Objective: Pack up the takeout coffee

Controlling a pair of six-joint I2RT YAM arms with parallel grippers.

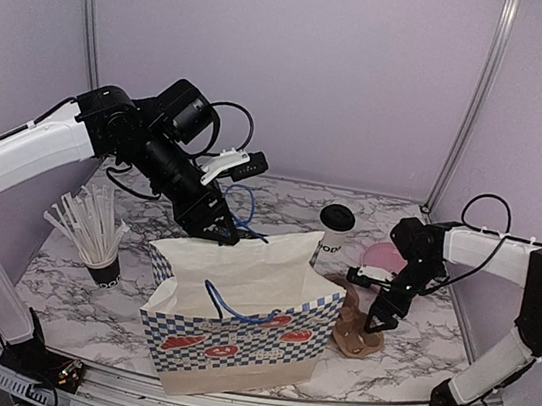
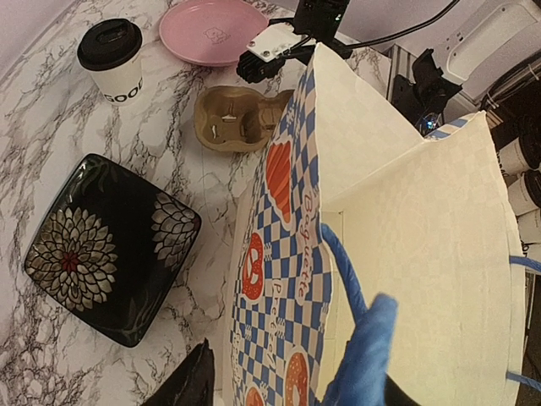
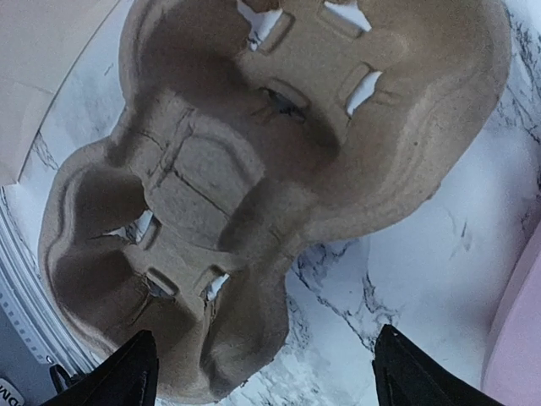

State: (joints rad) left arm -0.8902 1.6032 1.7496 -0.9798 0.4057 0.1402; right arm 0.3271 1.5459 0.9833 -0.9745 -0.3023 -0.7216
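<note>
Marble-look tabletop (image 1: 408,374), white w/ grey veining, is sitting inside plain lavender walls (image 1: 300,66), w/ alu posts (image 1: 479,91) running up at the far corners.

The takeout coffee (image 1: 335,229) is standing upright nr the far edge, right of centre, behind the paper bag (image 1: 233,329) and apart from both grippers. Its black lid (image 2: 110,42) is on. Black lettering is reading "GOO…"; the rest is curving out of sight.

The bag is standing open at centre, toward the near edge: blue/white check, red pretzel prints, blue script too slanted to read.

L gripper (image 1: 219,224) is reaching in at the bag's far rim by the blue rope handle (image 2: 338,271). It's half open and still opening; the handle is blurring across the wrist view.

R gripper (image 1: 383,318) is hovering over the brown pulp cup carrier (image 1: 354,333) toward the right edge, fingers (image 3: 131,372) spread wide, gripping nothing.

A pink plate (image 1: 384,257) is lying beyond the carrier. A black square floral plate (image 2: 110,245) is lying nr the bag's checked side. A short black cup (image 1: 100,268) of white straws is standing by the left edge, "OOD" showing.
</note>
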